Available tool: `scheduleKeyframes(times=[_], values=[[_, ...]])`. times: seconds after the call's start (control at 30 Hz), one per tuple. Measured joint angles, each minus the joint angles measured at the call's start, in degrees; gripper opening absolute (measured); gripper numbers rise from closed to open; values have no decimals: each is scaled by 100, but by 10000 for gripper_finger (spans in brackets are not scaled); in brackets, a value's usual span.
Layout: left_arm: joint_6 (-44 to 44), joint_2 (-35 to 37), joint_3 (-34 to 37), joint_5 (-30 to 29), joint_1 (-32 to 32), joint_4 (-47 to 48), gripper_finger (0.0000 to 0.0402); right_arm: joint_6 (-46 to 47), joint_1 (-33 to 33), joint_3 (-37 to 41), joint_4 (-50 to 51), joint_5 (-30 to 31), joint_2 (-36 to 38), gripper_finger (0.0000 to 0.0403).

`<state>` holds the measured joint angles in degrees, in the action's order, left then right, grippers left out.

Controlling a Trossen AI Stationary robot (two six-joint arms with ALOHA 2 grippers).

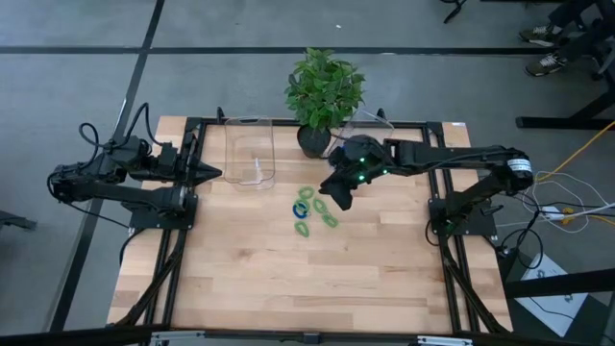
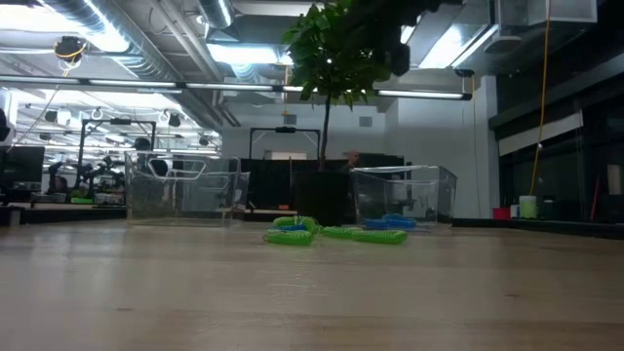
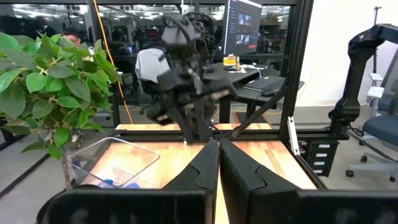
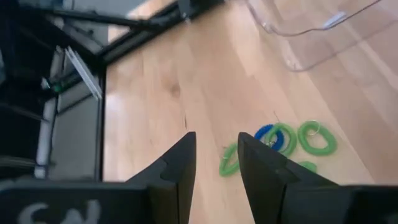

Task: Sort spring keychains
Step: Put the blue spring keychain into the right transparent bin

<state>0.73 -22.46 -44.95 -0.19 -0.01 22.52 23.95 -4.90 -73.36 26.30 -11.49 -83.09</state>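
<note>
Right gripper (image 1: 338, 200), fingers parted and empty, hangs beside the spring keychains (image 1: 312, 211), near the potted plant (image 1: 324, 88). Left gripper (image 1: 216, 174), fingers closed, waits beside the clear bin (image 1: 250, 154).

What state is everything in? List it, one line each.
left gripper: shut, holding nothing.
right gripper: open, empty, above the loose keychains.
loose keychains: lying in a cluster, unsorted.
left bin: upright, looks empty.
right bin: upright, holds blue keychains.
plant: upright.
</note>
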Motion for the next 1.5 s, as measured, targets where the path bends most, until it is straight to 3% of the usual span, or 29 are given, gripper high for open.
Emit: scheduleKeyframes(times=[0.23, 0.63, 0.83, 1.13, 1.23, 1.4, 1.5], values=[[-2, 0, 0, -2, 0, 0, 12, -406, 262, 2, -144, -8, -779, 117], [0, 0, 0, 0, -2, 0, 11, -505, 559, 2, -1742, -52, -1976, 117], [-2, -1, 0, -1, 0, 0, 10, -1794, 645, 4, -1662, 438, -2234, 117], [-2, 0, 0, -1, -2, 0, 12, -3960, 1017, 4, -1286, 447, -2558, 117], [-2, -2, 0, -2, -1, 0, 11, -4587, 1073, 4, -1260, 781, -2655, 117], [-2, -2, 0, 0, -2, 0, 8, -5017, 1052, 4, -1267, 1462, -2770, 117], [-2, -1, 1, 0, -1, 0, 11, -5021, 966, 4, -1206, 1497, -2787, 117]])
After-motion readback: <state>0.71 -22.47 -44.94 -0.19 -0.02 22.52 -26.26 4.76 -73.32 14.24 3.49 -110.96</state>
